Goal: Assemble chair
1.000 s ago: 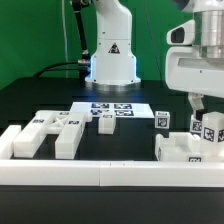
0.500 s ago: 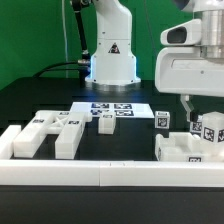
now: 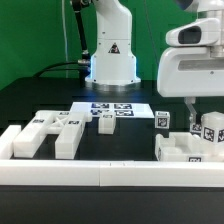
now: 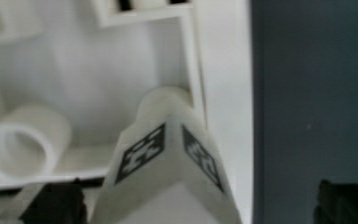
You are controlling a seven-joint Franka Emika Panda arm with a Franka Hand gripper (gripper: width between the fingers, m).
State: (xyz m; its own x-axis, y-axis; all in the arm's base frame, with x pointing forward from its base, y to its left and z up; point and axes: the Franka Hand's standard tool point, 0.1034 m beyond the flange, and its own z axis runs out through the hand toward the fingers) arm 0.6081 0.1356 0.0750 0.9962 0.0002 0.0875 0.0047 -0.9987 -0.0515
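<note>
Gripper (image 4: 197,203) hangs with jaws wide apart above a tagged white chair part (image 4: 163,162)

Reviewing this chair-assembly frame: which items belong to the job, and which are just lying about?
Job:
chunky white plastic tagged pieces
small white tagged block
white tagged cube
white blocky plastic cluster

Lying about:
flat white marker board
long white border rail
</note>
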